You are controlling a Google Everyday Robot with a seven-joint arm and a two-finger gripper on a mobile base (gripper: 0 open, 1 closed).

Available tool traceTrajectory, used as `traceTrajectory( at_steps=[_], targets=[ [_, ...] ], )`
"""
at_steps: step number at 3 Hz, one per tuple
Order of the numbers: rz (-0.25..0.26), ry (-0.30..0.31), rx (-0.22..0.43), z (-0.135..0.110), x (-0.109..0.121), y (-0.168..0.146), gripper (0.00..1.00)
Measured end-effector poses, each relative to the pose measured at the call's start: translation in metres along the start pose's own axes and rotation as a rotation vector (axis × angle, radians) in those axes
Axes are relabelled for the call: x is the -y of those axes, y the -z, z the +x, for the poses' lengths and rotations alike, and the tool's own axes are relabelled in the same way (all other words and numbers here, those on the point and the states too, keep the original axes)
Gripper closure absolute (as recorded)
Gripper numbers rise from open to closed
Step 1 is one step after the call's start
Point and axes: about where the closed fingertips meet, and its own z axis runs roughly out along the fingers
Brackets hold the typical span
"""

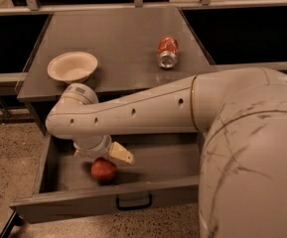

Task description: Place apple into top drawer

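The apple [104,171], small and red-orange, lies on the floor of the open top drawer [73,201], left of its middle. The drawer is grey metal with a small black handle [133,203] at its front centre. My gripper [105,157] reaches down into the drawer from the right and hangs just above the apple. One cream finger [121,154] sticks out to the right, clear of the fruit; the other is hidden behind the wrist. The jaws stand apart and hold nothing.
On the grey cabinet top [123,38] stand a cream bowl [72,67] at the left and a red-and-silver soda can [167,52] lying on its side at the right. My large white arm [242,148] fills the right foreground and covers the drawer's right part.
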Motion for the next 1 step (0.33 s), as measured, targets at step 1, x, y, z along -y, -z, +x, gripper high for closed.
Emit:
traceTrajectory(
  at_steps=[1],
  targets=[
    [0.0, 0.0, 0.0, 0.0, 0.0, 0.0, 0.0]
  ],
)
